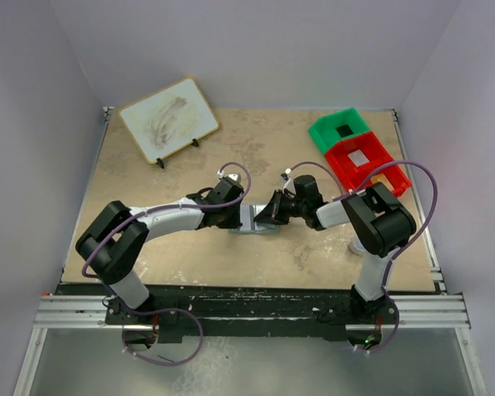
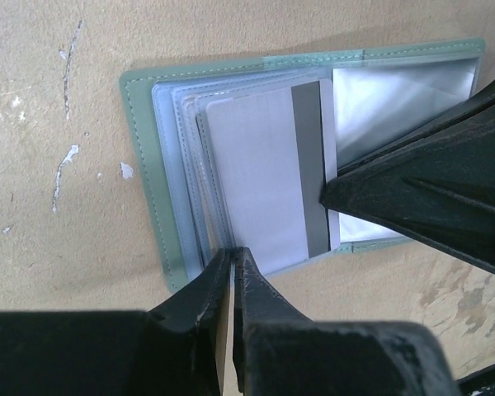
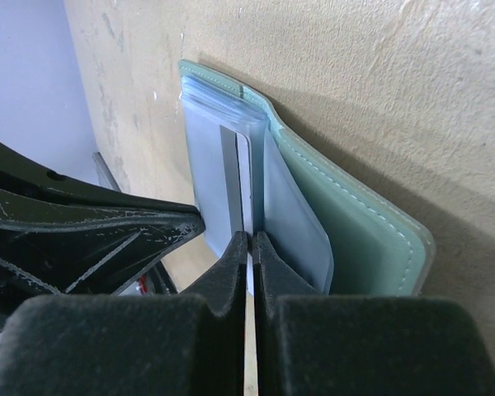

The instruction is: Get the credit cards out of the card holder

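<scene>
- Card holder (image 1: 254, 221) lies open like a book near the middle of the table (image 1: 132, 181), a little toward the near edge, its grey-green cover (image 2: 144, 148) flat on the tan top.
- In the left wrist view the inside shows a stack of clear sleeves on one panel and a pale, shiny pocket on the other.
- A card (image 2: 256, 181), light grey with a dark stripe along one side, sits on top of the sleeves and stands partly out of them, angled toward the fold.
- The left gripper (image 2: 233, 254) has its fingers pressed together at the near edge of the sleeve stack. They apparently pinch a sleeve of the card holder, though the view does not settle whether the card's corner is caught too.
- The right gripper (image 3: 247, 238) is closed on the striped edge of the card, which runs straight into the slit between its fingertips in the right wrist view.
- From above, the two grippers face each other across the card holder, the left one on its left side and the right one on its right, both low over the table.
- A green bin (image 1: 326, 132) and a red bin (image 1: 340, 158) stand touching each other by the far right corner.
- A pale board (image 1: 168, 120) with a faint dark smear leans on a small stand near the far left corner.
</scene>
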Action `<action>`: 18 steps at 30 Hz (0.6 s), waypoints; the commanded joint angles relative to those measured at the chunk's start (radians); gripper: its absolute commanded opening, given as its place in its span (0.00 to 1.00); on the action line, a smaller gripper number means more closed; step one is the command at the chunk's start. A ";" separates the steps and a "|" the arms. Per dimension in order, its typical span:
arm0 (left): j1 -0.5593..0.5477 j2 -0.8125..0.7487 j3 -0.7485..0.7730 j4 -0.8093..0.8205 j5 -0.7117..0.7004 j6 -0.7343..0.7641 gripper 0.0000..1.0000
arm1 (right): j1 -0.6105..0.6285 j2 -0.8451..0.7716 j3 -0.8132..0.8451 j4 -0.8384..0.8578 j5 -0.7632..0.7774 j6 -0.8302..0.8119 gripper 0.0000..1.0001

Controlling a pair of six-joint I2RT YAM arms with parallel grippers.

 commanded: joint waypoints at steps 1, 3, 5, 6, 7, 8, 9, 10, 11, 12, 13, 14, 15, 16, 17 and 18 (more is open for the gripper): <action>-0.005 0.049 0.020 -0.004 0.003 0.005 0.00 | -0.010 -0.062 0.003 -0.072 0.026 -0.052 0.00; -0.006 0.050 0.015 -0.005 0.000 0.005 0.00 | -0.026 -0.060 0.002 -0.081 0.017 -0.060 0.00; -0.006 0.049 0.012 -0.003 0.000 0.002 0.00 | -0.040 -0.054 -0.005 -0.070 -0.004 -0.064 0.00; -0.005 0.049 0.009 -0.003 -0.001 0.000 0.00 | -0.046 -0.051 -0.006 -0.064 -0.012 -0.066 0.00; -0.005 0.049 0.009 -0.003 -0.002 -0.001 0.00 | -0.048 -0.047 -0.008 -0.062 -0.017 -0.068 0.00; -0.005 0.048 0.008 0.000 -0.003 -0.002 0.00 | -0.048 -0.044 -0.009 -0.058 -0.020 -0.066 0.00; -0.004 0.048 0.007 0.000 -0.005 -0.004 0.00 | -0.049 -0.039 -0.010 -0.053 -0.026 -0.065 0.00; -0.006 0.047 0.009 0.001 -0.005 -0.005 0.00 | -0.050 -0.038 -0.009 -0.055 -0.027 -0.066 0.00; -0.005 0.047 0.011 0.001 -0.006 -0.006 0.00 | -0.052 -0.040 -0.009 -0.063 -0.021 -0.071 0.00; -0.005 0.046 0.012 0.000 -0.007 -0.006 0.00 | -0.055 -0.045 -0.010 -0.073 -0.014 -0.076 0.00; -0.005 0.045 0.012 -0.002 -0.009 -0.005 0.00 | -0.057 -0.052 -0.010 -0.079 -0.011 -0.084 0.00; -0.005 0.043 0.012 -0.003 -0.012 -0.004 0.00 | -0.057 -0.058 -0.010 -0.085 -0.012 -0.099 0.00; -0.005 0.043 0.012 -0.004 -0.016 -0.004 0.00 | -0.058 -0.065 -0.007 -0.095 -0.010 -0.108 0.00; -0.005 0.041 0.011 -0.007 -0.019 -0.004 0.00 | -0.058 -0.071 -0.005 -0.111 -0.005 -0.117 0.00; -0.004 0.041 0.012 -0.008 -0.019 -0.003 0.00 | -0.059 -0.075 -0.004 -0.125 0.000 -0.125 0.00; -0.006 0.041 0.012 -0.008 -0.020 -0.003 0.00 | -0.062 -0.077 -0.003 -0.135 0.001 -0.131 0.00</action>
